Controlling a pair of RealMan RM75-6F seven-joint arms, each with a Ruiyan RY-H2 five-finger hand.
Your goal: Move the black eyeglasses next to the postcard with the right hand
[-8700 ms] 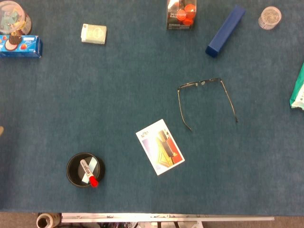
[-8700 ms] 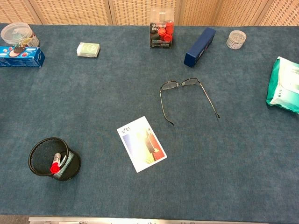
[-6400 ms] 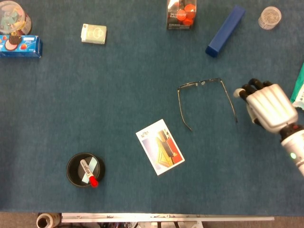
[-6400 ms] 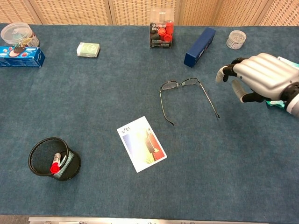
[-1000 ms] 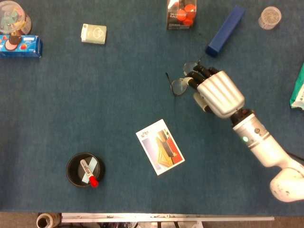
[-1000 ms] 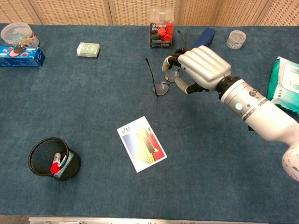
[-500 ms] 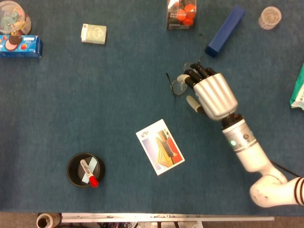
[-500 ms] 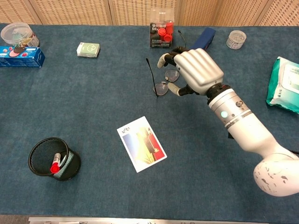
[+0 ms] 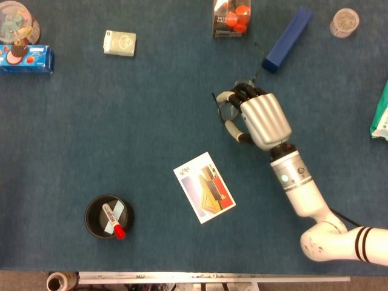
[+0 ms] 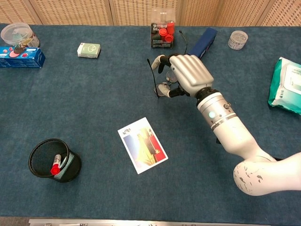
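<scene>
The black eyeglasses point(image 9: 216, 100) point(image 10: 152, 73) lie at my right hand point(image 9: 259, 120) point(image 10: 186, 70), fingers around the front frame. One temple sticks out to the left of the fingers, the other rises behind the hand toward the blue box. The lenses are partly hidden by the fingers. The postcard point(image 9: 204, 187) point(image 10: 142, 145) lies flat on the blue cloth, below and left of the hand, well apart from the glasses. My left hand shows in neither view.
A blue box point(image 9: 288, 39) and a red-capped pack point(image 9: 230, 18) stand just beyond the hand. A black mesh cup point(image 9: 109, 216) with a marker sits front left. A green packet point(image 10: 287, 84) lies at the right edge; a white box point(image 9: 119, 43) and snacks point(image 9: 24, 59) far left.
My right hand shifted the glasses from where they lay. Over the last second it has moved a little to the left while the glasses stayed put, and the wrist has turned.
</scene>
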